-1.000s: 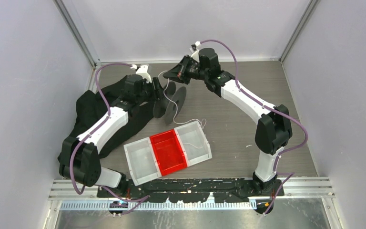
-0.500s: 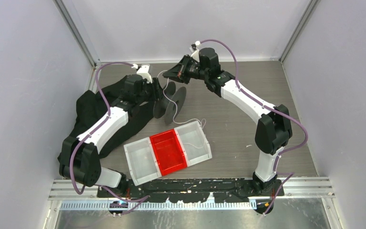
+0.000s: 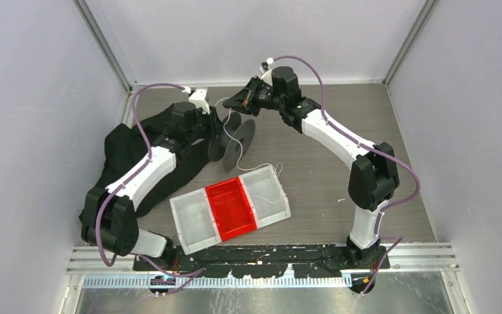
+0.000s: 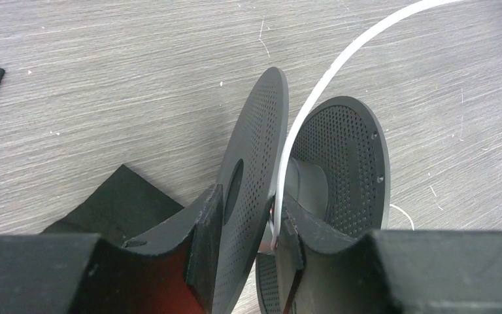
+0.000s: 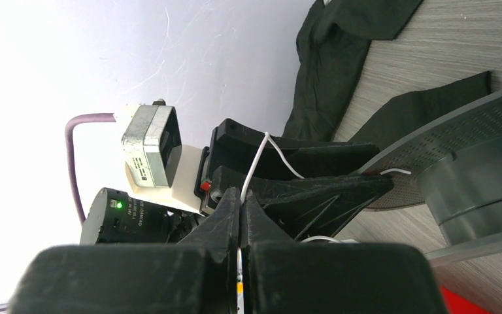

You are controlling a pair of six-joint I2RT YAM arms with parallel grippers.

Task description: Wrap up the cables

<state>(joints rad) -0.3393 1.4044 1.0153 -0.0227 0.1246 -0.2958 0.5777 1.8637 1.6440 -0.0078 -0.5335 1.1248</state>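
A black spool (image 3: 242, 136) with two perforated discs is held tilted above the table at the back. My left gripper (image 3: 214, 124) is shut on its left disc (image 4: 251, 163), one finger on each face. A thin white cable (image 4: 286, 150) runs down between that disc and the inner finger (image 4: 294, 229) towards the hub. My right gripper (image 3: 236, 101) hovers just above and behind the spool, shut on the same cable (image 5: 255, 163), which rises out from between its fingertips. More cable trails over the table (image 3: 276, 170) into the tray.
A three-compartment tray (image 3: 286, 208) with a red middle bin (image 3: 232, 208) lies in front of the spool. Black fabric (image 3: 121, 150) is heaped under and beside the left arm. Walls stand close at the back and both sides.
The right arm's elbow has shifted slightly left. Both grippers, the spool and the cable stand about as before.
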